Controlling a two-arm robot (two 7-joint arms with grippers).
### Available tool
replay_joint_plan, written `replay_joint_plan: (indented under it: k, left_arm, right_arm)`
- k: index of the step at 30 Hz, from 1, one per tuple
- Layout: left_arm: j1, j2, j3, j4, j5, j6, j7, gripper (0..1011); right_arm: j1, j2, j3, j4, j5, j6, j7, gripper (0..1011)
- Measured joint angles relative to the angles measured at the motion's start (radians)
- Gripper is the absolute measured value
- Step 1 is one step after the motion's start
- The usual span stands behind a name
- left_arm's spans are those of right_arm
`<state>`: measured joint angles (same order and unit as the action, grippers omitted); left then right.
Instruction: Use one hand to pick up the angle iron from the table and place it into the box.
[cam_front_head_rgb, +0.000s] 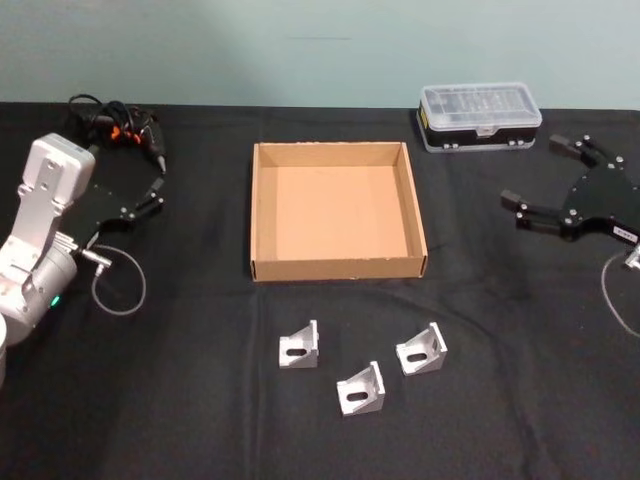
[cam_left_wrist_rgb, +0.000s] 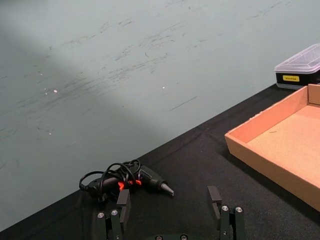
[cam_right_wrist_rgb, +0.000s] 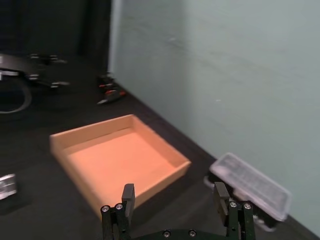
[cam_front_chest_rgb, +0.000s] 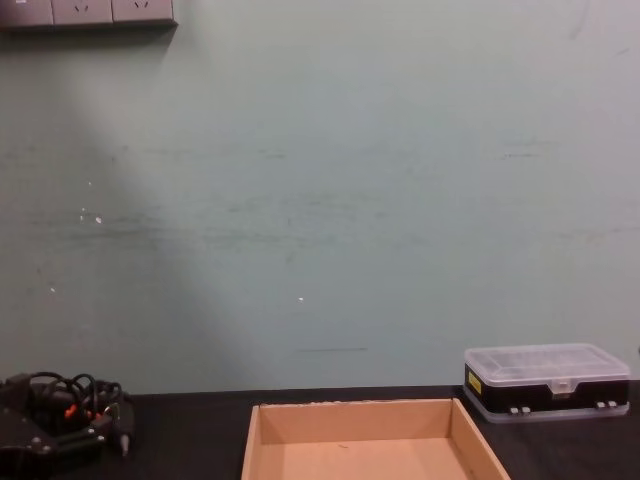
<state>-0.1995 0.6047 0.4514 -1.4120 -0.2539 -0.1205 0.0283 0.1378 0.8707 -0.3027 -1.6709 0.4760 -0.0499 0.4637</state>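
Left pincer (cam_front_head_rgb: 157, 180) and right pincer (cam_front_head_rgb: 530, 172) both gape wide, empty-handed, flanking the box (cam_front_head_rgb: 338, 268).
Three angle irons (cam_front_head_rgb: 361, 389) sit on the bench (cam_front_head_rgb: 150, 400) just before it; the case's (cam_front_head_rgb: 480, 117) yellow label (cam_left_wrist_rgb: 291, 78) is unreadable.

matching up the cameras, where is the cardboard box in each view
head: box centre of picture
chest: box bottom centre, cut off
left wrist: box corner only, cut off
right wrist: box, all four walls
landmark: clear-lidded case by the box's far right corner in all four
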Motion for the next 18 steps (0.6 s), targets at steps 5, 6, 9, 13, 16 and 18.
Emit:
replay_joint_plan:
  k: [5, 6, 9, 13, 16, 18]
  left_arm:
    - [0.000, 0.000, 0.000, 0.000, 0.000, 0.000, 0.000, 1000]
    - [0.000, 0.000, 0.000, 0.000, 0.000, 0.000, 0.000, 1000]
    - [0.000, 0.000, 0.000, 0.000, 0.000, 0.000, 0.000, 1000]
    - [0.000, 0.000, 0.000, 0.000, 0.000, 0.000, 0.000, 1000]
    - [0.000, 0.000, 0.000, 0.000, 0.000, 0.000, 0.000, 1000]
    - [0.000, 0.000, 0.000, 0.000, 0.000, 0.000, 0.000, 1000]
  right_arm:
    - [0.028, 0.034, -0.008, -0.006, 0.037, 0.055, 0.126, 1004]
    - [0.034, 0.037, -0.012, -0.004, 0.038, 0.062, 0.144, 1004]
    - [0.060, 0.047, -0.037, 0.010, 0.036, 0.085, 0.216, 1004]
    - [0.097, 0.054, -0.075, 0.034, 0.023, 0.106, 0.298, 1004]
    - [0.134, 0.056, -0.114, 0.056, 0.007, 0.114, 0.361, 1004]
    - [0.158, 0.055, -0.141, 0.072, -0.005, 0.115, 0.398, 1004]
